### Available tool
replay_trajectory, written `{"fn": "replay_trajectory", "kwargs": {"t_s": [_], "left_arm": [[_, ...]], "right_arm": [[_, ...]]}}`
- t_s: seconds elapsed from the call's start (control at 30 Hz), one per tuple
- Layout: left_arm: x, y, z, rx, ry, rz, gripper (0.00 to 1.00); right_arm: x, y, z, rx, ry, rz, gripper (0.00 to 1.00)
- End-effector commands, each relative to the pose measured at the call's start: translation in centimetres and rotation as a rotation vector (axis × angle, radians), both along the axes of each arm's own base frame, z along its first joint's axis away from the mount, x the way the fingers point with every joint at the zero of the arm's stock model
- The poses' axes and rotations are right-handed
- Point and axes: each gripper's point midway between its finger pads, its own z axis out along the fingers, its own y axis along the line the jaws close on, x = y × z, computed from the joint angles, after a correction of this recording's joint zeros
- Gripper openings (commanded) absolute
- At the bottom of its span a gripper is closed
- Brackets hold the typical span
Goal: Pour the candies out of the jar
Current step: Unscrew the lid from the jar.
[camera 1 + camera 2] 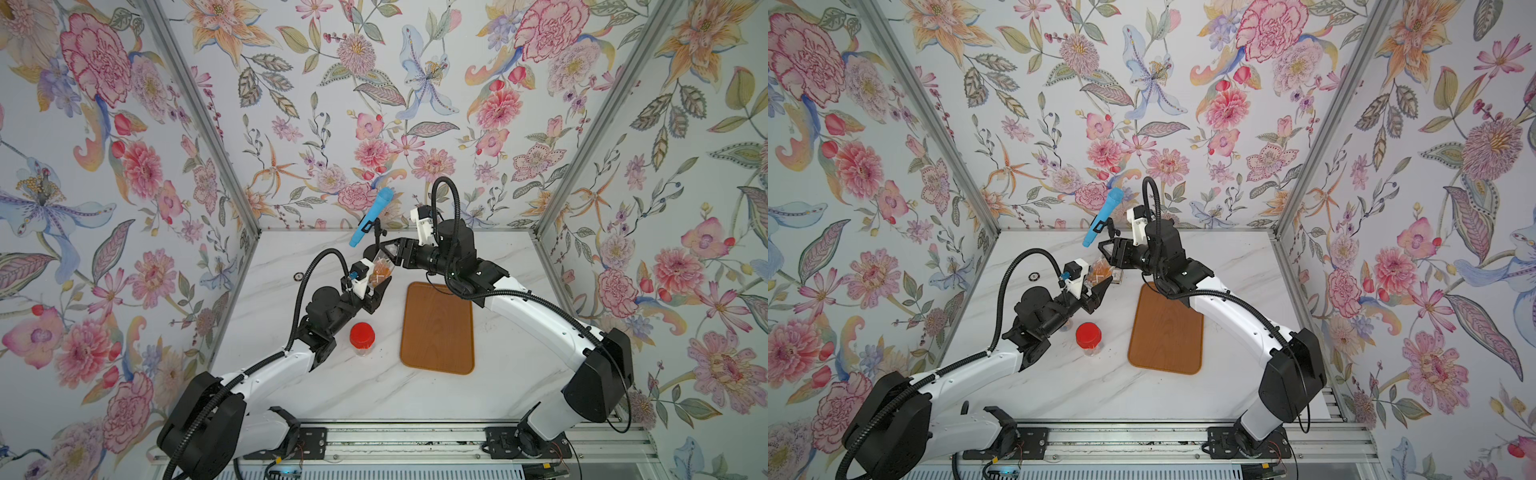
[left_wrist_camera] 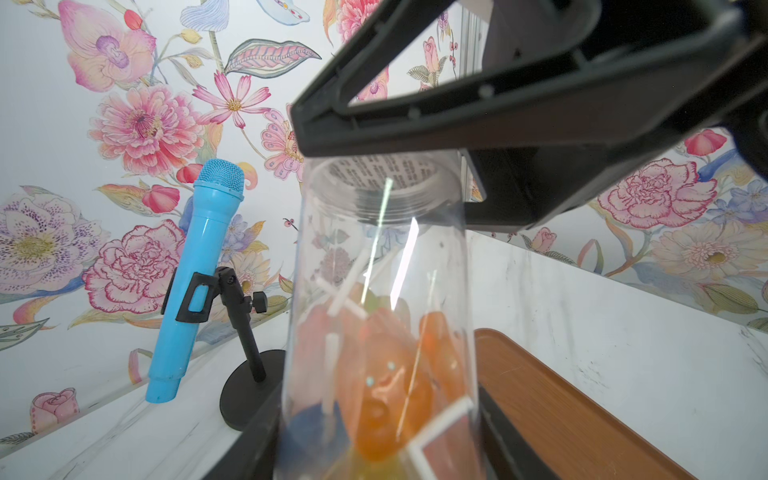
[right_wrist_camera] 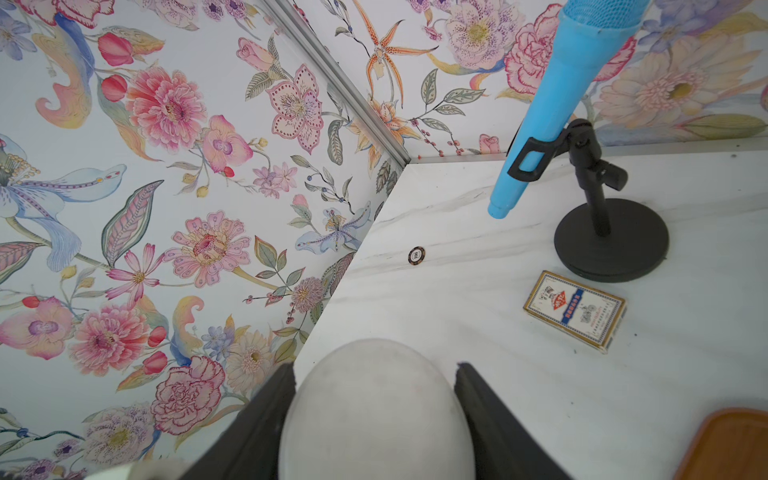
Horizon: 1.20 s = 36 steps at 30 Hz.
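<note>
A clear jar [image 1: 381,269] [image 1: 1099,274] is held up above the table, to the left of the tray's far end, with my left gripper [image 1: 380,286] [image 2: 380,457] shut on its lower body. The candies [image 2: 386,374] lie at its bottom: orange heads, a blue one, and pale sticks. My right gripper [image 1: 376,251] [image 3: 376,374] reaches in from the right at the jar's top. In the right wrist view a whitish round lid [image 3: 376,415] fills the space between its two black fingers [image 3: 257,415], which lie against both of its sides.
A brown wooden tray [image 1: 437,328] lies right of centre. A second jar with a red lid [image 1: 362,338] stands near my left arm. A blue microphone [image 1: 371,216] on a black stand is at the back, with a card box [image 3: 575,309] and a chip [image 1: 298,276] nearby.
</note>
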Motion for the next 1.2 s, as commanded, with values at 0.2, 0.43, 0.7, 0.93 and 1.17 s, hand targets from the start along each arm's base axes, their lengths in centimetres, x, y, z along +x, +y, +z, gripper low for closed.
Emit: {"fn": "replay_trajectory", "kwargs": {"t_s": [0.2,0.43,0.7,0.93,1.17], "left_arm": [[-1.0,0.1,2.2,-0.030,-0.073,-0.012,0.00],[-1.1,-0.3,2.1,-0.023,-0.068,-0.029,0.00],[-1.5,-0.6,2.6,-0.041,-0.074,-0.055,0.00],[-2.2,-1.6,3.9,-0.067,-0.082,-0.135,0.00],[-6.5,-3.7,6.5,-0.147,-0.149,-0.435,0.00]], "right_arm": [[0.8,0.1,1.9,0.058,-0.030,-0.041,0.75],[1.1,0.0,1.6,0.070,-0.030,-0.051,0.62],[0.7,-0.1,1.7,0.064,-0.055,-0.021,0.44],[-0.5,0.1,2.5,0.053,-0.125,0.067,0.40],[-5.1,0.0,5.8,0.182,-0.294,0.457,0.34]]}}
